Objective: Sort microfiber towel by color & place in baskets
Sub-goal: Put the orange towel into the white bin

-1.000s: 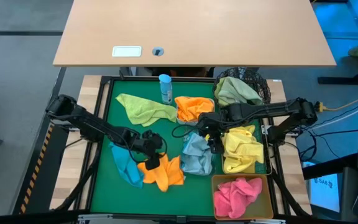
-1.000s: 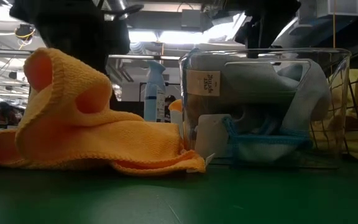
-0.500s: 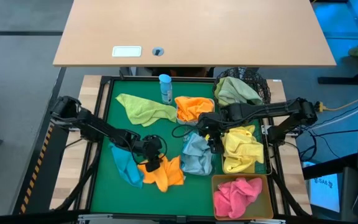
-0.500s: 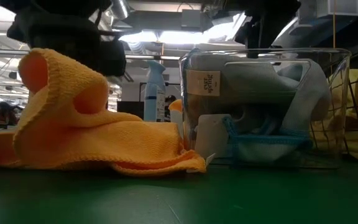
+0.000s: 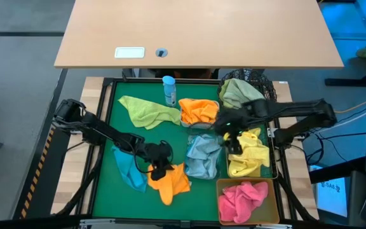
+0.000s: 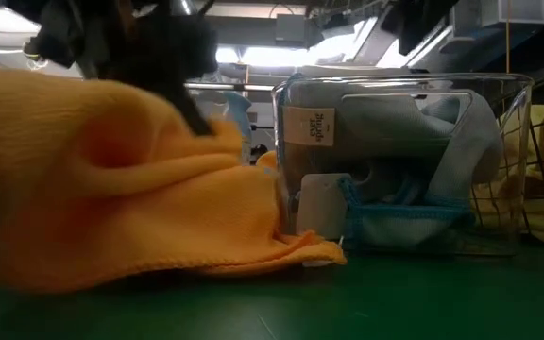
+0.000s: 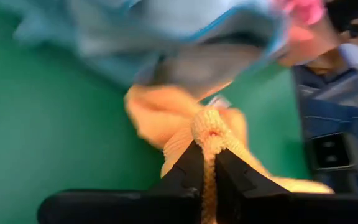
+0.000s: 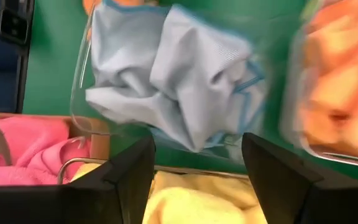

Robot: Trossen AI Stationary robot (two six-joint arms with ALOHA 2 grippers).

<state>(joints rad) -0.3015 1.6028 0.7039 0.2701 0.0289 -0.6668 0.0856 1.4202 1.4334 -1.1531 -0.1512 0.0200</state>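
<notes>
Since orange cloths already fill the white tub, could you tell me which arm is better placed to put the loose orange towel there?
Probably the left. The left gripper is shut on the orange towel on the green mat, while the right gripper is open and empty over the yellow towels. The white tub lies between both arms.

You have bare counter point(image 5: 121, 130) between the light green towel point(image 5: 146, 111) and the teal towel point(image 5: 129, 170); the left gripper point(image 5: 159, 169) works tight beside the clear tub point(image 5: 203, 156); the bottle point(image 5: 168, 90) seems to narrow the far lane; baskets crowd the right side.
</notes>
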